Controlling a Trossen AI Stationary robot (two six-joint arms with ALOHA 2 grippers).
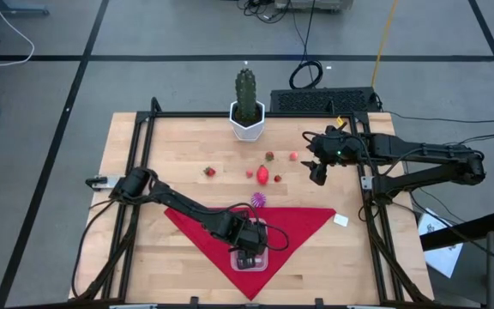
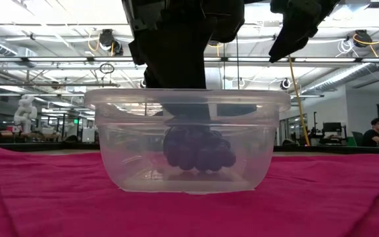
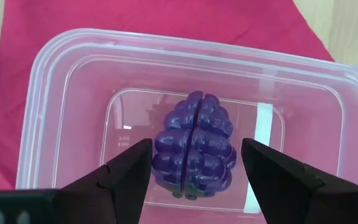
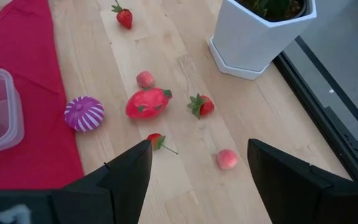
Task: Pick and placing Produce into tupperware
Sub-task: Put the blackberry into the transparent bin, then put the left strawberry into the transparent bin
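No readable text, label, brand, number or sign on anything.

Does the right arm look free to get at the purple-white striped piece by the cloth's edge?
Probably yes. The right gripper hangs open over bare table, the striped piece lies uncovered beside the red cloth, and the left gripper is over the tupperware.
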